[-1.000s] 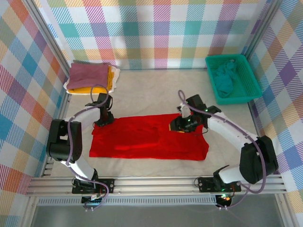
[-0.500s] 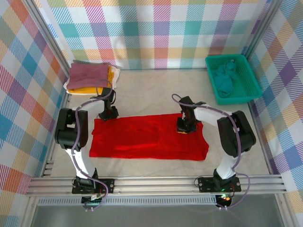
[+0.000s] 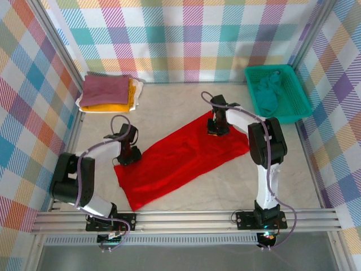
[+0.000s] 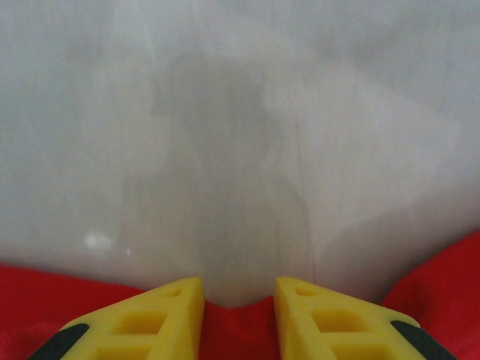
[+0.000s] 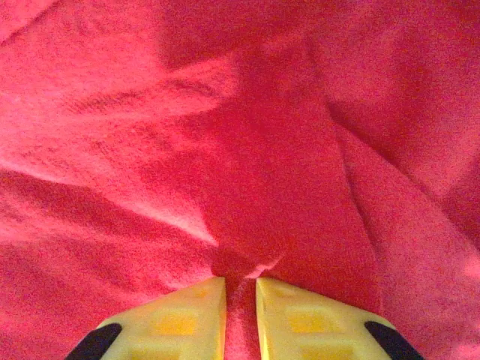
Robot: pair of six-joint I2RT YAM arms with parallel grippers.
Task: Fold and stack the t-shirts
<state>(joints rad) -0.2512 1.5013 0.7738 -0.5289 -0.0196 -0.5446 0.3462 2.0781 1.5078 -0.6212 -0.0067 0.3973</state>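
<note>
A bright red t-shirt lies slantwise on the table, from near left up to far right. My left gripper sits at its left edge. In the left wrist view the yellow fingers are part open around a strip of the red cloth, with bare table beyond the left gripper. My right gripper is at the shirt's far right corner. In the right wrist view the right gripper pinches a ridge of the red t-shirt. Folded shirts are stacked at the back left, dusty mauve over mustard yellow.
A teal mesh basket stands at the back right with a crumpled teal shirt in it. A white shirt edge shows beside the stack. Plaid walls close in the left, back and right sides. Bare table lies behind the red shirt.
The red shirt has swung from lying level to a slant. My right gripper carried its right end up towards the back, and my left gripper moved nearer with the left edge.
</note>
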